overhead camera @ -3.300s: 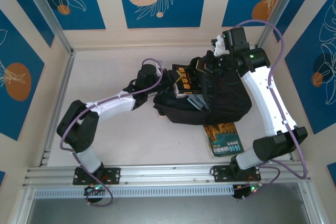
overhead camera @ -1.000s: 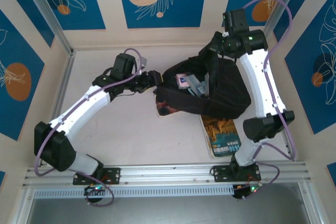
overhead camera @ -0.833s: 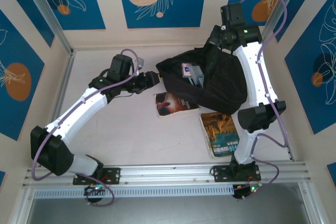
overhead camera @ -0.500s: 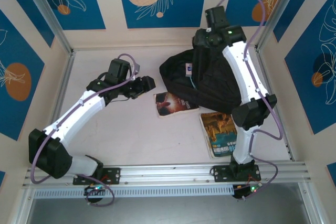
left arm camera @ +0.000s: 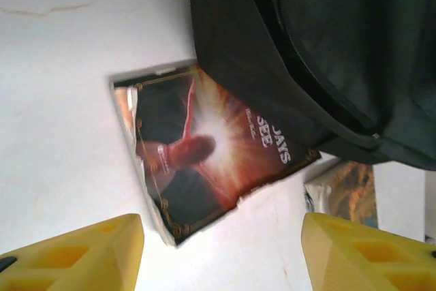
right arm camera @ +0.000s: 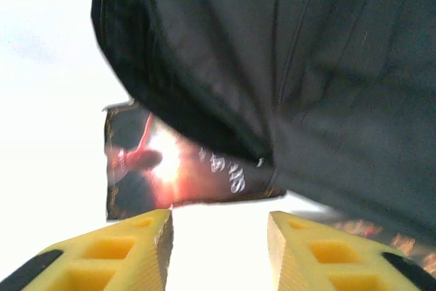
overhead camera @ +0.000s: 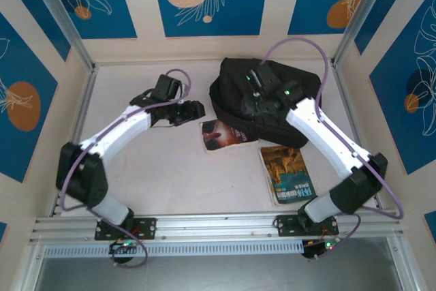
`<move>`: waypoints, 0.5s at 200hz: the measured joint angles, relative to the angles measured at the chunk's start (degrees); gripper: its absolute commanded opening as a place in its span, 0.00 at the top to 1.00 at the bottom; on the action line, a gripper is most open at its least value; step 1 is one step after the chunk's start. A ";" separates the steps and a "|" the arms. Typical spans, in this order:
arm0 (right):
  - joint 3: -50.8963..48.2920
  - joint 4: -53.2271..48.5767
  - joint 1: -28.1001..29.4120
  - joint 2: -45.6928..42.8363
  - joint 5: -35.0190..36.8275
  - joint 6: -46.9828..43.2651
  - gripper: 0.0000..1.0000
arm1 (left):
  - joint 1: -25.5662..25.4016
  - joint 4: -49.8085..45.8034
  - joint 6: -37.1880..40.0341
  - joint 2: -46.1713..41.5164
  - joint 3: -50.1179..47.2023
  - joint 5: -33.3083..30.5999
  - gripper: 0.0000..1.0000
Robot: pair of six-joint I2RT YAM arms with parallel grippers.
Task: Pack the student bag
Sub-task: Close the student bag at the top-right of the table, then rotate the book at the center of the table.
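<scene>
The student bag point(overhead camera: 272, 93), soft and black, lies slumped at the back middle of the table. My right gripper point(overhead camera: 248, 100) hovers over its left part; in the right wrist view the gripper point(right arm camera: 218, 243) is open with nothing between its yellow fingers, and the bag point(right arm camera: 286, 52) lies just ahead. A red-covered book point(overhead camera: 221, 134) lies flat on the table, its far edge tucked under the bag. My left gripper point(overhead camera: 194, 110) stands left of the bag. In the left wrist view it point(left arm camera: 221, 257) is open and empty just short of the book point(left arm camera: 204, 161) and the bag point(left arm camera: 320, 46).
A teal and gold book point(overhead camera: 289, 172) lies flat on the table in front of the bag, near the right arm's elbow; its corner point(left arm camera: 344, 192) also shows in the left wrist view. Frame posts and walls close in the table on the back and both sides.
The right gripper let go of the lifted bag and moved down over it. The bag slumped back, uncovering the red book. The left gripper opened, shifting left.
</scene>
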 measured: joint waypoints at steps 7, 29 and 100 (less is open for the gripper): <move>-3.74 1.18 -0.33 -2.49 -2.62 0.63 0.72 | 0.00 0.11 1.03 3.13 1.81 0.02 0.42; -12.02 3.45 -0.66 -8.48 -9.46 2.58 0.84 | 0.00 0.11 4.35 13.18 9.22 0.04 0.45; -28.17 3.41 -1.40 -24.09 -19.10 7.48 0.88 | 0.00 0.11 10.19 32.24 21.75 1.14 0.49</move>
